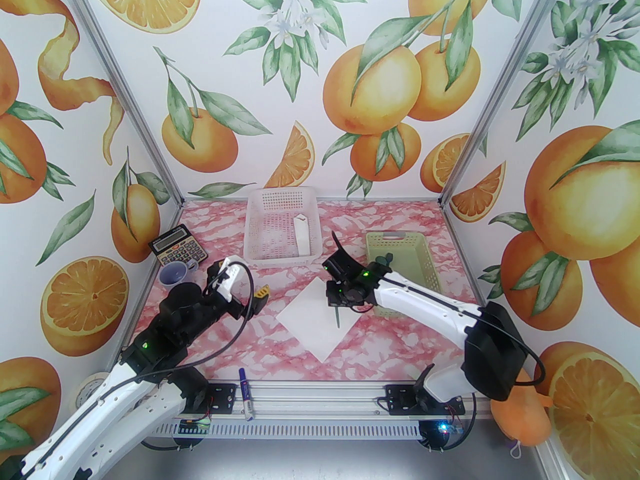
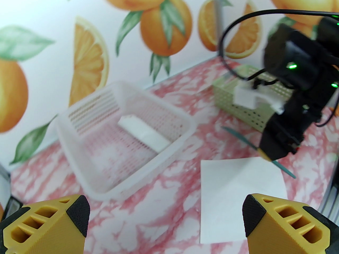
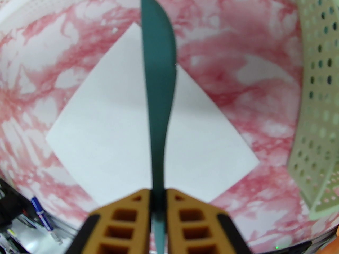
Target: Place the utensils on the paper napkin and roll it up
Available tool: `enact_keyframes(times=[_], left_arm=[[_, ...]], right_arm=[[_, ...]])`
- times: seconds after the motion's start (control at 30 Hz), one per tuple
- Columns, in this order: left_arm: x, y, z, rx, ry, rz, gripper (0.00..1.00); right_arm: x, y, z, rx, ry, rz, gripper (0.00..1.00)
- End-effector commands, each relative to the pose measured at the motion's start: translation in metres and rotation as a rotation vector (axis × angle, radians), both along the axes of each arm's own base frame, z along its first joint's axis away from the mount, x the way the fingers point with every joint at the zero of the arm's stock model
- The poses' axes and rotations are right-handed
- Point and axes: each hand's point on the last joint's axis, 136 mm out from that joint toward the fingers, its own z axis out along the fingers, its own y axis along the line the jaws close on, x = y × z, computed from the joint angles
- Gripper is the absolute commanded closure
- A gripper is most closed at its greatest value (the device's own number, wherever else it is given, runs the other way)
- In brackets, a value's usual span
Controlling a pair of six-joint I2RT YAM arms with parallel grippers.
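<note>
So we see a pink marble table (image 1: pixel 400 338) boxed by orange-print walls (image 1: pixel 250 93), right gripper (image 3: pixel 158 194) clamping a teal utensil (image 3: pixel 159 62) over the napkin (image 1: pixel 312 318), left gripper (image 2: pixel 165 213) splayed empty at its 9 o'clock, and green basket (image 1: pixel 432 273) contents at 2 o'clock unreadable.

From above, right jaws hide most of the utensil (image 1: pixel 337 319).

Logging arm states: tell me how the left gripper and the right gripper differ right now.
The left gripper is open and empty; the right gripper is shut on a teal utensil. The left gripper sits left of the paper napkin; the right gripper holds its utensil over the napkin. Both have yellow fingers with black pads.
</note>
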Motion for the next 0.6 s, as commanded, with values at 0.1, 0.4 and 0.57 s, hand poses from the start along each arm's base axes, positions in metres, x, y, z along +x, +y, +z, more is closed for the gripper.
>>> enact_keyframes(times=[0.1,0.4,0.57], left_arm=[[-0.001,-0.010,-0.012,0.042,-0.063,-0.069,0.00],[0.006,-0.004,-0.020,0.027,-0.047,-0.013,0.00],[0.009,-0.001,-0.024,0.015,-0.047,0.015,0.00]], right_arm=[[-0.003,0.024,-0.016,0.036,0.022,0.010,0.85],[-0.012,0.031,-0.040,0.017,0.060,0.017,0.84],[-0.014,0.034,-0.045,0.017,0.069,0.019,0.84]])
